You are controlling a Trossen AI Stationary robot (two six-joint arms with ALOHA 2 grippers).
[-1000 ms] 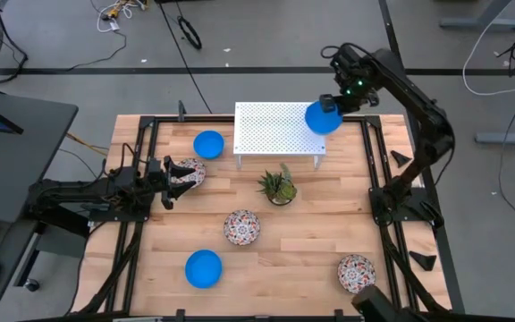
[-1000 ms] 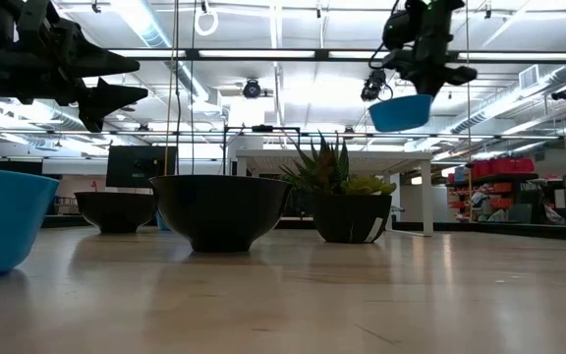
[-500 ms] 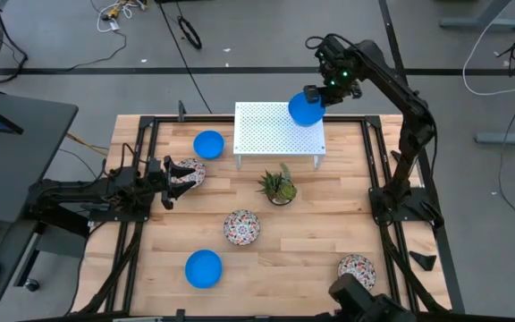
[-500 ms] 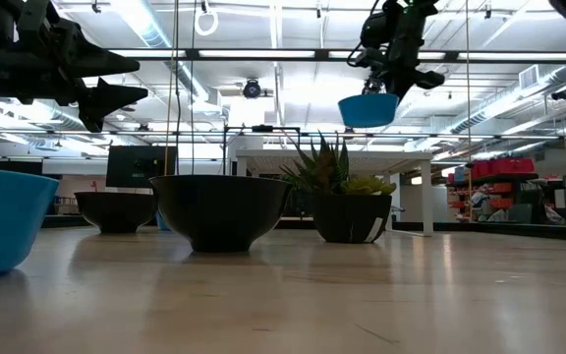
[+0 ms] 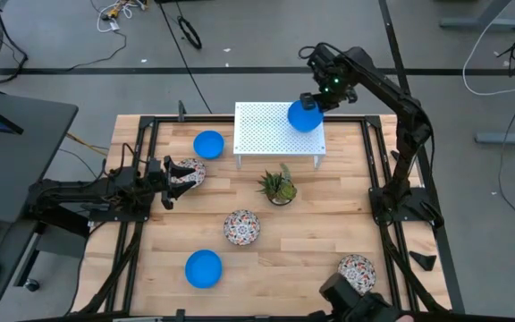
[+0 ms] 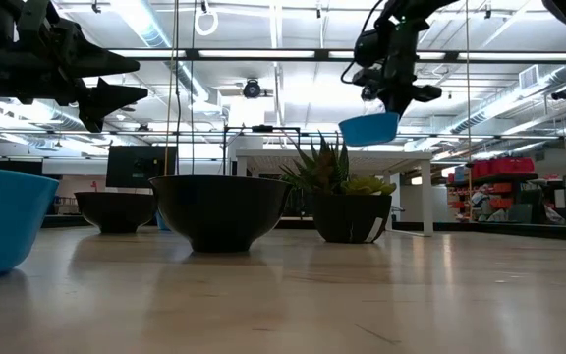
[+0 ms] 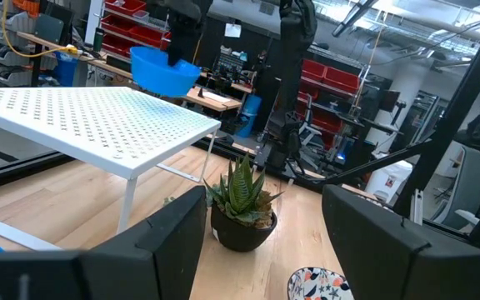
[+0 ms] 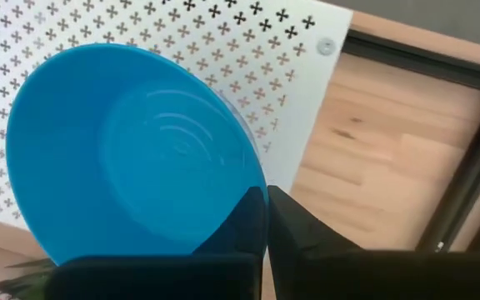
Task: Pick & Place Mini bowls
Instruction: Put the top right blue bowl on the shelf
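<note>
Rim-clamped in the right gripper [image 8: 265, 218], the blue mini bowl [image 5: 305, 116] is hanging above the white perforated rack [image 5: 266, 131]; it is probably rigid, light, slick-glazed, so rim pinching suits it. Left gripper [image 5: 170, 179] is waiting, fingers apart, over the table's left side.

A grey floor [image 5: 240, 45] surrounds the wooden table [image 5: 293, 255], with loose cables [image 5: 119, 11] lying at the far side and a dark desk [image 5: 16, 121] at the left. Long ceiling lights [image 6: 263, 54] brighten the hall, and red storage shelves [image 7: 340, 87] line the far wall.
</note>
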